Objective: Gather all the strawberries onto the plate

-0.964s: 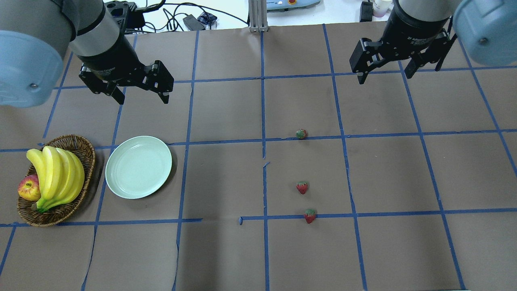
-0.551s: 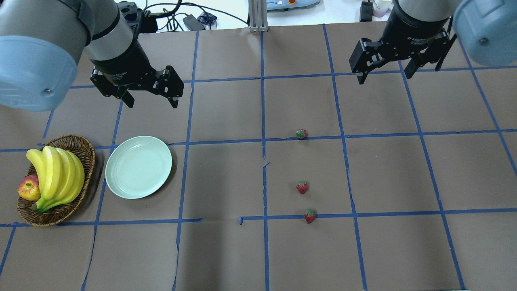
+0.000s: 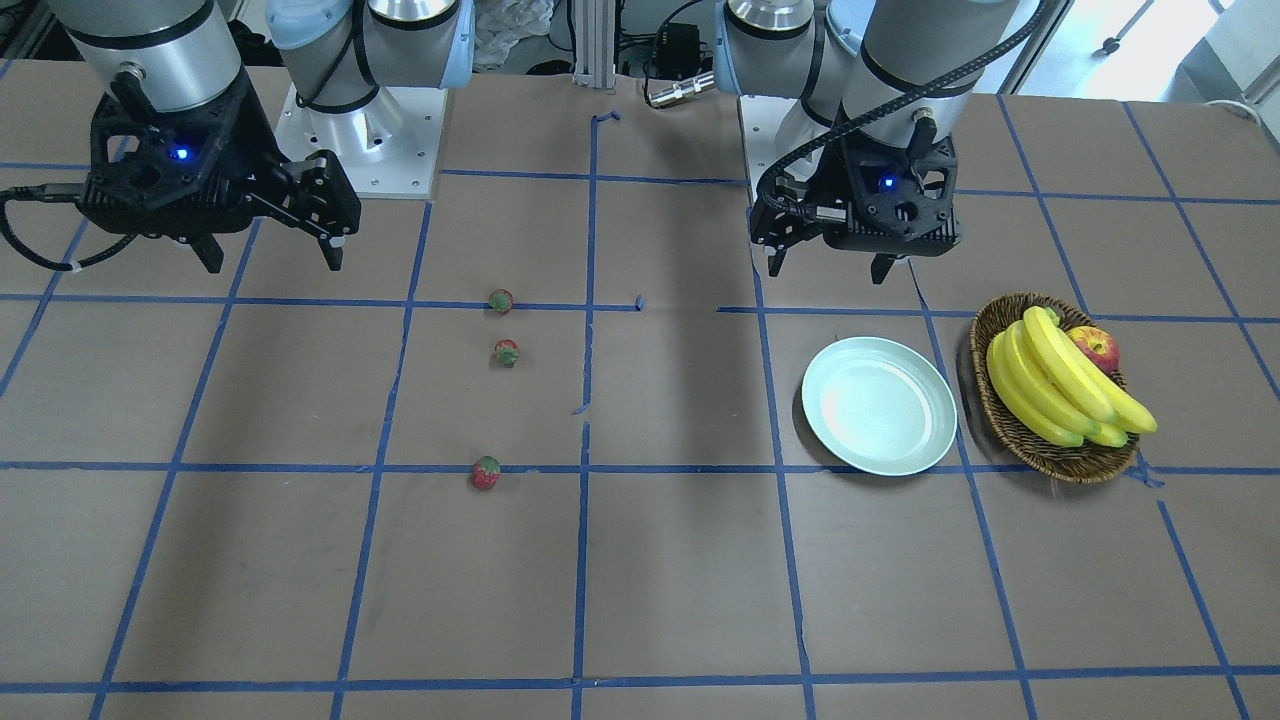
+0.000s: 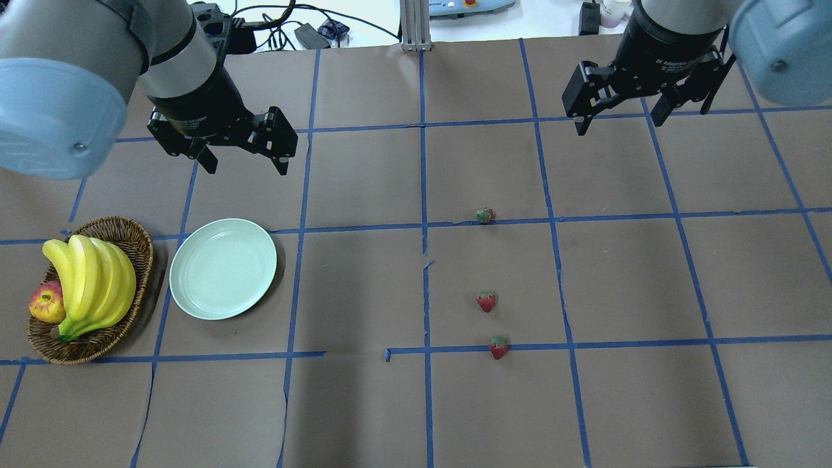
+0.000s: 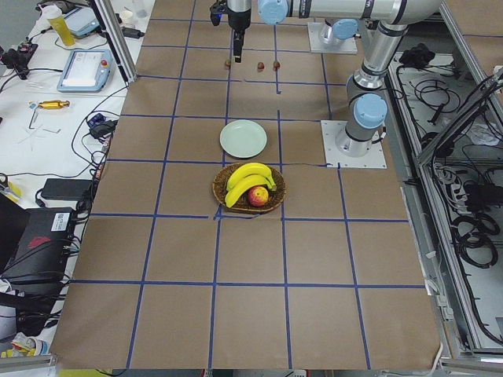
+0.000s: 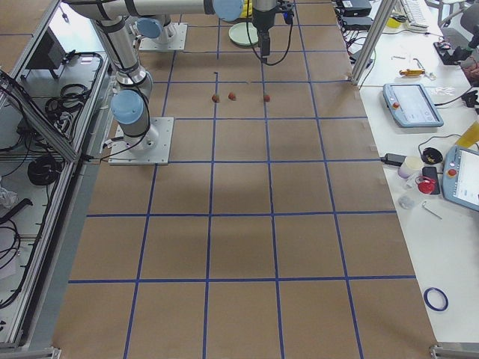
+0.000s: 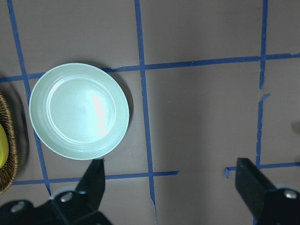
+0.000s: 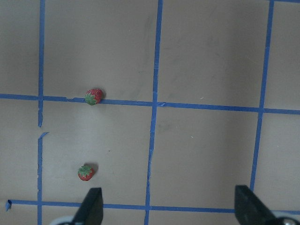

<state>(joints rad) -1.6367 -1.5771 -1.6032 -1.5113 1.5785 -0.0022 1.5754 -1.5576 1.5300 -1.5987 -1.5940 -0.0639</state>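
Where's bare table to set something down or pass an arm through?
Free: the squares between the plate and the three strawberries, and the whole stretch on the robot's right of the strawberries. Crowded: the left end, where the basket sits close beside the plate.

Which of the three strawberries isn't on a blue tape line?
The middle strawberry lies on bare paper inside a square; the far strawberry and the near strawberry each touch a tape line.
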